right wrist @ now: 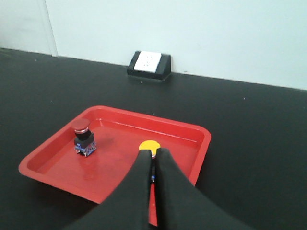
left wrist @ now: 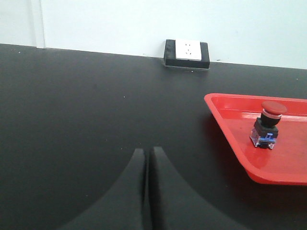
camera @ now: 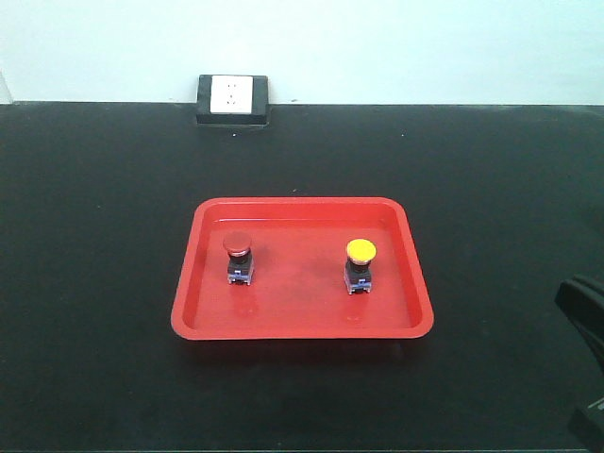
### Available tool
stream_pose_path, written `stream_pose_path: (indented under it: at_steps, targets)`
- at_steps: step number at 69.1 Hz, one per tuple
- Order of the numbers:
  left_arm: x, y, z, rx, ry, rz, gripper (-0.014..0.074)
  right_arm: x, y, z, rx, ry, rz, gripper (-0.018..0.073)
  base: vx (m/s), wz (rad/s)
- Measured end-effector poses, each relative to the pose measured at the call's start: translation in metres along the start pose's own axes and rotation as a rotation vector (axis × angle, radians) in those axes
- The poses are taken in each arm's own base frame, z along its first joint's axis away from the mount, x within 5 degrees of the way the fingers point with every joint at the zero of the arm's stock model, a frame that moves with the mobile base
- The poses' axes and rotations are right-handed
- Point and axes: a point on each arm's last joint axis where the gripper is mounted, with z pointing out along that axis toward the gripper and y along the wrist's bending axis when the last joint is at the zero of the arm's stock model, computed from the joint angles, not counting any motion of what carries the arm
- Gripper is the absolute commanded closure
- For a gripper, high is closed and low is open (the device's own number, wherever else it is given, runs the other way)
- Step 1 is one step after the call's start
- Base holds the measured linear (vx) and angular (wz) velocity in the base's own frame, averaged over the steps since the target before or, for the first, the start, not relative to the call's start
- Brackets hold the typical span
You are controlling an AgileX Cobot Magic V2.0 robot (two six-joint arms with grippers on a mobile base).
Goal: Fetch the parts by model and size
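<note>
Both jaws pressed closed and empty, red-capped push-button (camera: 239,257) and yellow-capped push-button (camera: 360,263) upright in red tray (camera: 302,328): risk of toppling either top-heavy switch on approach

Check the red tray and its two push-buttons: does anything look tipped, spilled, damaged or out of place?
Nothing stands out. The red-capped switch and the yellow-capped switch both stand upright, apart, inside the red tray, which lies flat on the black table.

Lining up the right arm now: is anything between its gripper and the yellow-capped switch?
Nothing visible. The right gripper, fingers together, points straight at the yellow-capped switch; only bare red tray floor surrounds it. The red-capped switch stands well aside.
</note>
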Motion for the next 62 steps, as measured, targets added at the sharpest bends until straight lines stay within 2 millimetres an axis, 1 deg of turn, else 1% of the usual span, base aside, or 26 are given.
stream_pose_path:
  at_steps: [7,13,18,23,31,38,46,56,62]
  targets:
    - [0.0,0.0,0.0,0.0,0.0,0.0,0.0603,0.001,-0.005,0.0,0.048,0.004,0.016,0.0568,0.0,0.0]
    - [0.0,0.0,0.0,0.0,0.0,0.0,0.0603,0.008,-0.014,0.0,0.135,0.024,0.044,0.0568,0.0,0.0]
    - [0.0,0.0,0.0,0.0,0.0,0.0,0.0603,0.018,-0.02,-0.001,0.201,0.044,0.064,0.0568,0.0,0.0]
    - [0.0,0.0,0.0,0.0,-0.001,0.0,0.0603,0.033,-0.027,-0.004,0.285,0.066,0.084,0.0568,0.0,0.0]
    - [0.0,0.0,0.0,0.0,-0.001,0.0,0.0603,0.056,-0.033,-0.012,0.379,0.08,0.107,0.0568,0.0,0.0]
    - [0.0,0.0,0.0,0.0,-0.001,0.0,0.0603,0.075,-0.035,-0.018,0.439,0.079,0.124,0.0568,0.0,0.0]
    - [0.0,0.0,0.0,0.0,-0.001,0.0,0.0603,0.095,-0.034,-0.023,0.464,0.068,0.127,0.0568,0.0,0.0]
    - [0.0,0.0,0.0,0.0,-0.001,0.0,0.0603,0.112,-0.031,-0.027,0.463,0.02,0.118,0.0568,0.0,0.0]
    - [0.0,0.0,0.0,0.0,-0.001,0.0,0.0603,0.117,-0.029,-0.029,0.464,-0.021,0.112,0.0568,0.0,0.0]
